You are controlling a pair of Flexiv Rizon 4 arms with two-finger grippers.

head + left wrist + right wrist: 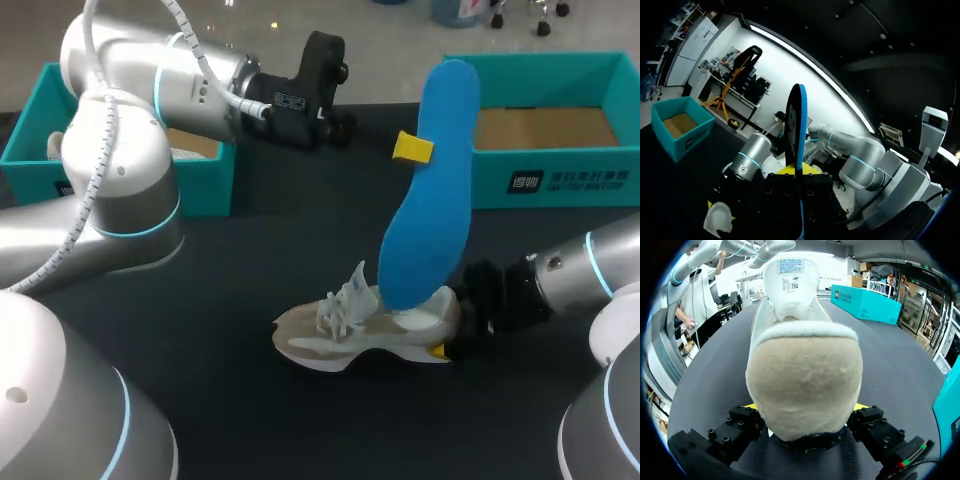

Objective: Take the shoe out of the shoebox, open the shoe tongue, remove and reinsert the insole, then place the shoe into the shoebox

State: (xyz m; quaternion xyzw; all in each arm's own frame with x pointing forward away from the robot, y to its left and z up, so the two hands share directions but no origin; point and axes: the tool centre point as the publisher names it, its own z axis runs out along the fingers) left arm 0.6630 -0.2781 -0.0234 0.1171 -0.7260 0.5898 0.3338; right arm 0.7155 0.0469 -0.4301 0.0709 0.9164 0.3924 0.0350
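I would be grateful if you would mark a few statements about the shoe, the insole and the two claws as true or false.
1. The blue insole stands upright with its lower end at the opening of the shoe. True.
2. The shoe lies inside the teal shoebox. False: it rests on the dark table, outside the box.
3. The right claw grips the shoe at its heel. True.
4. The left claw is open and empty. False: it is shut on the insole, partway up its length.
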